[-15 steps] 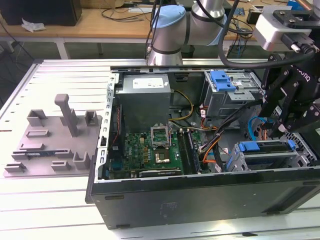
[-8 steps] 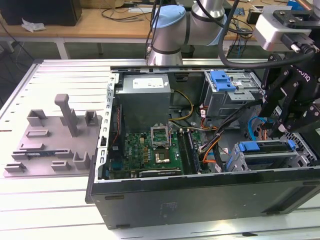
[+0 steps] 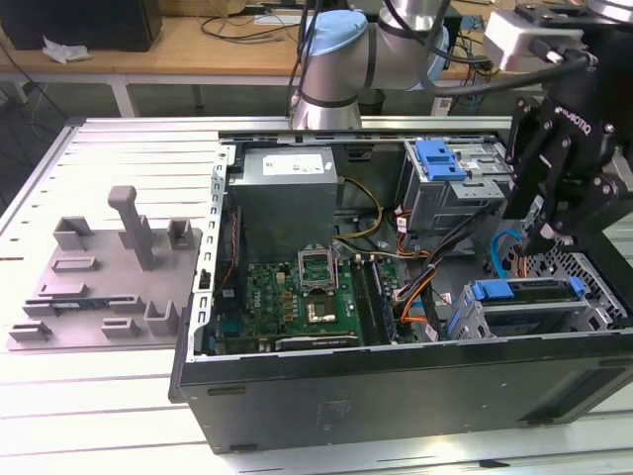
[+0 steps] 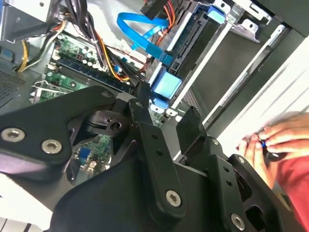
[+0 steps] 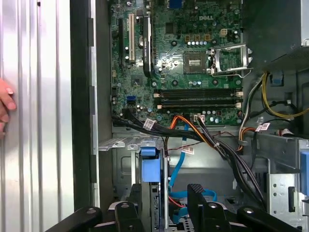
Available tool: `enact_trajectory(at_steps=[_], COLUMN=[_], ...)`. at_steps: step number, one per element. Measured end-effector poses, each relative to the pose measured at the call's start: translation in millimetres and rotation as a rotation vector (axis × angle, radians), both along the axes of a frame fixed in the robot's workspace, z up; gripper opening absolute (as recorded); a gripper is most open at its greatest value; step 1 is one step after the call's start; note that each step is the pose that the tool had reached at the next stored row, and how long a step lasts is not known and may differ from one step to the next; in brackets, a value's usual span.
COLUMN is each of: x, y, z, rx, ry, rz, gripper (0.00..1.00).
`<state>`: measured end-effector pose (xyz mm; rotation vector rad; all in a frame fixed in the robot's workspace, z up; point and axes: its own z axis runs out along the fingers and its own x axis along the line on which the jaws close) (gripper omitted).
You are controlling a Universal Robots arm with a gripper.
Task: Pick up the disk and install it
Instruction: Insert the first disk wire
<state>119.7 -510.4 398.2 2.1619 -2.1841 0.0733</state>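
tool spread apart, holding nothing | hovering just above drive cage | disk resting in drive cage

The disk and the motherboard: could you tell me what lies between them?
Black and orange cables run between motherboard and disk, in the first wrist view.

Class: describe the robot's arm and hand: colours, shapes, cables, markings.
The silver-grey tubular arm has pale-blue joint caps. A white box with black cables sits near its wrist. The matte-black angular hand has silver screw heads and white lettering.
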Motion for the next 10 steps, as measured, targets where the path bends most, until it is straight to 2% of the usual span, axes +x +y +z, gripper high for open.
enact_trajectory(at_steps=[3, 6, 10], x=[1.8, 9.3, 21.1], y=[14.6, 17.0, 18.0], z=[0.0, -0.1, 0.0], rx=[-0.0706, -0.1003, -0.1200], ry=[0.0006, 0.0066, 0.0085], rz=[0.000, 0.000, -0.007], gripper=[0.50, 0.50, 0.50])
